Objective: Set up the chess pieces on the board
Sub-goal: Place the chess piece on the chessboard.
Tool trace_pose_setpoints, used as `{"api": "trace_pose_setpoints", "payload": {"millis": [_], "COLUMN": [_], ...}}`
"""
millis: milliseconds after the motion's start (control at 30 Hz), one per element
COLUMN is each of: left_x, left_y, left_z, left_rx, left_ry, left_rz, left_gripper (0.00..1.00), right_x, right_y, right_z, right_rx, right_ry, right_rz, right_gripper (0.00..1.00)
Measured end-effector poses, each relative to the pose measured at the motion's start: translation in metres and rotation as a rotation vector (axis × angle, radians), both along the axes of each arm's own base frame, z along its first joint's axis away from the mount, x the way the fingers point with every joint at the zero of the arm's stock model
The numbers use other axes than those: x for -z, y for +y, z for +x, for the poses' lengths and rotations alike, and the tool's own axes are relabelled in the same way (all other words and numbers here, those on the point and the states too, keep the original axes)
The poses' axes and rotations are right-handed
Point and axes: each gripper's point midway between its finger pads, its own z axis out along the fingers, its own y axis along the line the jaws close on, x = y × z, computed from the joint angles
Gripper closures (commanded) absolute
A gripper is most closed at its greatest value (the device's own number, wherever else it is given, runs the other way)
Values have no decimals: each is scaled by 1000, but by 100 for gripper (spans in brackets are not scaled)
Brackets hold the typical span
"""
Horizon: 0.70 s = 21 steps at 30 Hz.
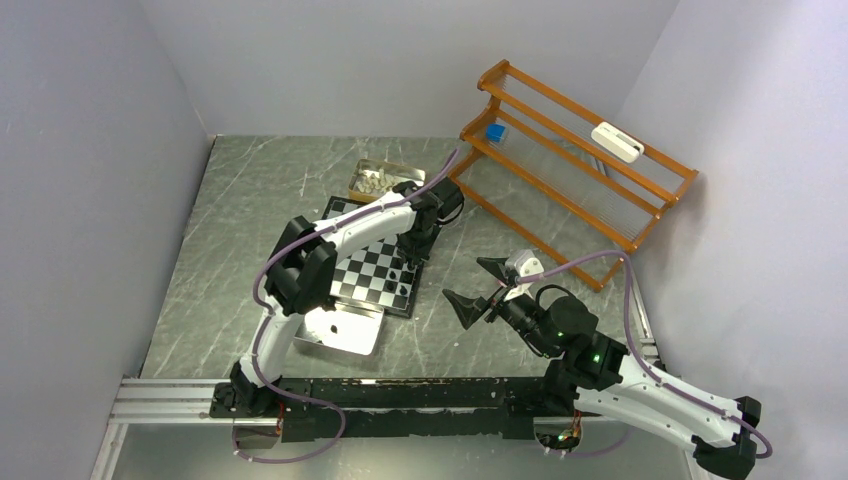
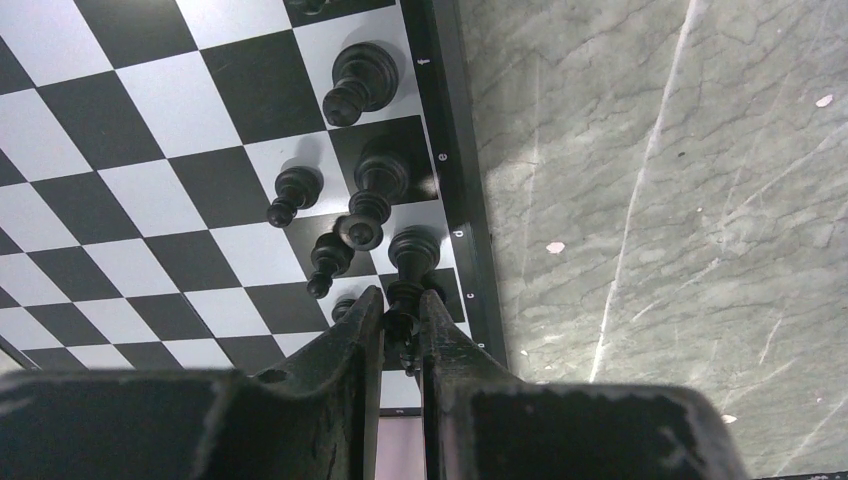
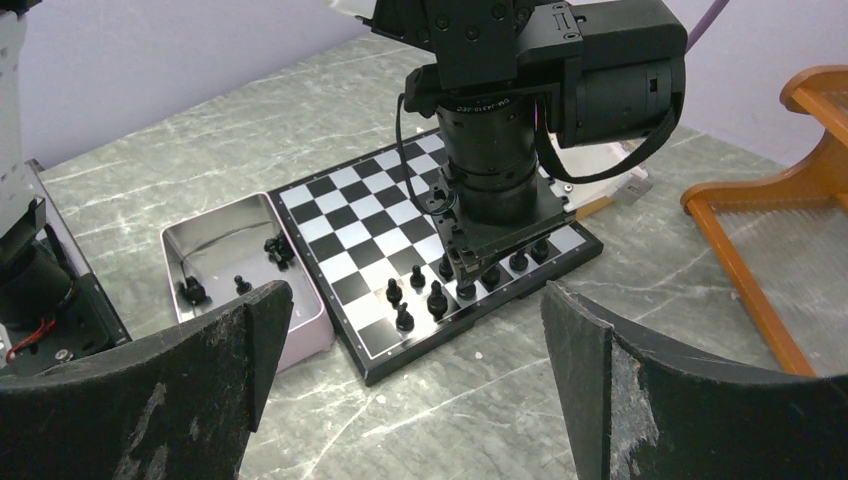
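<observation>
on the grey-green marbled table (image 1: 250, 200), seen from the top camera, the flat black-and-white chequered chessboard (image 1: 365, 275) lies with a shallow silver metal tray at either end. the far tray (image 1: 405, 172) holds cream-white chess pieces (image 1: 372, 182), and the near tray (image 1: 355, 337) sits just beside the board's near corner. the left gripper (image 1: 413, 255) points down over the board's right edge. the right gripper (image 1: 477, 285) hangs well apart to the right, near an orange wooden rack (image 1: 575, 150).

from the left wrist, the left gripper (image 2: 402, 312) has its jaws drawn nearly together, pinching the stem of a glossy black chess piece (image 2: 412, 250) at the bordered edge. other black chess pieces (image 2: 360, 80) stand on nearby squares. whether the pinched piece's foot rests on its square i cannot tell.

from the right wrist, the right gripper (image 3: 415, 292) gapes fully wide with nothing between its fingers. a few black pieces lie in the near tray (image 3: 215, 245).
</observation>
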Motion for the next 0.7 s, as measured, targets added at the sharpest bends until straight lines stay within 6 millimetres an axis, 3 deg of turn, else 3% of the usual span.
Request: {"api": "trace_pose_setpoints", "payload": {"millis": [700], "left_x": [-2], "left_y": [-3], "left_z": [3], "left_rx": [4], "left_ry": [-7], "left_rz": [-6], "left_gripper": [64], "right_x": [0], "right_y": [0], "right_z": [0], "right_rx": [-1], "right_ry": [0], "right_rz": [0], "right_gripper": [0]}}
